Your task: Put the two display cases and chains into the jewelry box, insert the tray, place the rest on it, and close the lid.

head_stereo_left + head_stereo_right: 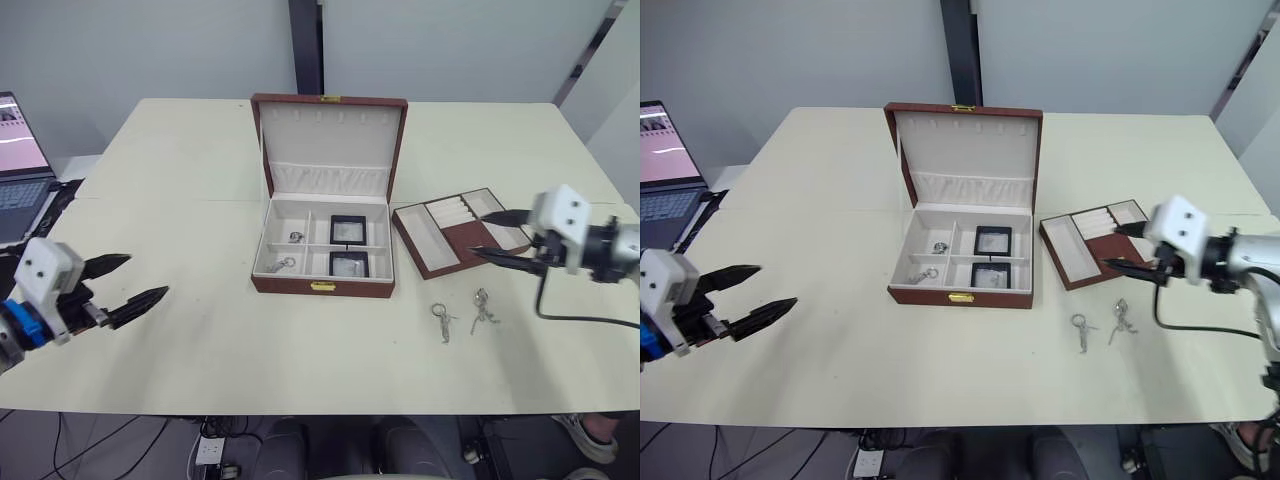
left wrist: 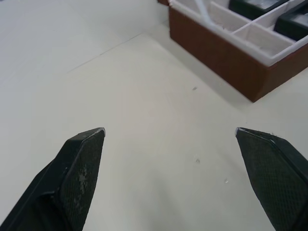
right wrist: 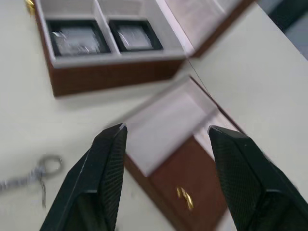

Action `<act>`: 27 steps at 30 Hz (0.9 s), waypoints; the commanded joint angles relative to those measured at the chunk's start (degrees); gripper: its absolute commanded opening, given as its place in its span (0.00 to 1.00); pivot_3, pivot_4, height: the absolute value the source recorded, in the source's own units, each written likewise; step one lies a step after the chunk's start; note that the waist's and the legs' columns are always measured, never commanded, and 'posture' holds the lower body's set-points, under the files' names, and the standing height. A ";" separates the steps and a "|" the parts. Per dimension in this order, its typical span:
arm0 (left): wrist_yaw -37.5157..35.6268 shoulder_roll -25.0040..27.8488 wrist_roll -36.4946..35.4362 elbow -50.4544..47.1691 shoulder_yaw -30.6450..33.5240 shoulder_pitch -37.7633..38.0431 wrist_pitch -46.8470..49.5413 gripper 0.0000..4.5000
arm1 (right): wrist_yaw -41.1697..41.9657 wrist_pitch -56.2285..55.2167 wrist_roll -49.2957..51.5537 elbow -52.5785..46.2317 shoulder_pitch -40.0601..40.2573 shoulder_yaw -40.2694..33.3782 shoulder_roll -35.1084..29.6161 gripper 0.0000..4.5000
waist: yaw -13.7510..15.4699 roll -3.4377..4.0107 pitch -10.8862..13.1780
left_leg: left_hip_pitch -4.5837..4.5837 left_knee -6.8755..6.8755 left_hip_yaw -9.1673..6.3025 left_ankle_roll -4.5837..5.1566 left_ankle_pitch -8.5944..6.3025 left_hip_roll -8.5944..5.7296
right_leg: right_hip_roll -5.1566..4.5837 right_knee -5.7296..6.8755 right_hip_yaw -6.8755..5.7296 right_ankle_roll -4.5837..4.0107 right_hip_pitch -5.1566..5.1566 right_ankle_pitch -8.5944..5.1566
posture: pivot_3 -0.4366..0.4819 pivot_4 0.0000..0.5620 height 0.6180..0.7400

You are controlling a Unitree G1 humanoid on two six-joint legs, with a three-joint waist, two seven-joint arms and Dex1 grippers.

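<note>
Your cream table (image 1: 200,170) carries the jewelry box (image 1: 322,284), lid (image 1: 329,145) raised, two display cases (image 1: 348,229) in its right compartments. Beside it lies one tray (image 1: 448,250). Right gripper (image 1: 497,236) hovers over the tray, fingers spread; left gripper (image 1: 135,282) hovers spread, empty. Two chains (image 1: 463,312) remain out.

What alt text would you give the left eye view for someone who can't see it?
An open maroon jewelry box on a cream table holds two display cases and two chains; the tray sits to its right under the open right gripper.
</note>
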 commanded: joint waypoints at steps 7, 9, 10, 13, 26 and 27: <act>2.80 -3.58 1.33 5.83 2.75 3.60 -4.50 1.00 | -3.51 -12.59 -3.49 12.92 14.68 -10.63 -2.47 0.62 | -0.21 0.00 -0.01 | 0.09 -0.02 0.09 0.00 0.00 0.00 | 0.01 0.01 0.07 0.00 0.06 0.00 | 0.48 0.27 1.00; 2.85 -4.31 0.89 5.35 3.12 5.13 -4.35 1.00 | -4.35 -14.76 -4.23 15.38 16.29 -10.92 -2.34 0.62 | -0.20 0.00 -0.01 | 0.10 -0.03 0.12 0.00 0.00 0.00 | 0.01 0.01 0.09 0.00 0.06 0.00 | 0.48 0.27 1.00; 2.89 -4.57 0.84 5.07 3.32 5.86 -4.61 1.00 | -4.68 -15.40 -4.22 16.12 16.68 -11.06 -2.22 0.62 | -0.21 0.00 -0.01 | 0.10 -0.03 0.11 0.00 0.00 0.00 | 0.01 0.01 0.09 0.01 0.06 0.00 | 0.48 0.27 1.00; 3.48 -5.11 0.23 4.59 4.20 7.26 -4.38 1.00 | -4.53 -13.57 -2.51 17.03 16.79 -11.06 -2.31 0.77 | -0.21 0.00 -0.01 | 0.10 -0.03 0.13 0.00 0.00 0.01 | 0.01 0.01 0.12 0.01 0.06 0.00 | 0.48 0.27 1.00; 3.75 -5.35 0.04 3.83 5.23 9.92 -5.52 1.00 | -4.19 -15.20 -2.96 23.03 15.27 -9.42 -3.55 1.00 | -0.17 0.00 -0.02 | 0.16 -0.02 0.11 0.00 0.00 -0.02 | 0.00 0.00 0.11 0.01 0.16 0.00 | 0.48 0.27 1.00; 3.77 -5.35 -0.01 3.83 5.29 10.04 -5.62 1.00 | -4.21 -15.33 -3.05 23.31 15.33 -9.37 -3.57 1.00 | -0.16 0.00 -0.02 | 0.17 -0.02 0.13 0.00 0.00 -0.02 | 0.00 0.00 0.12 0.01 0.16 0.00 | 0.48 0.27 1.00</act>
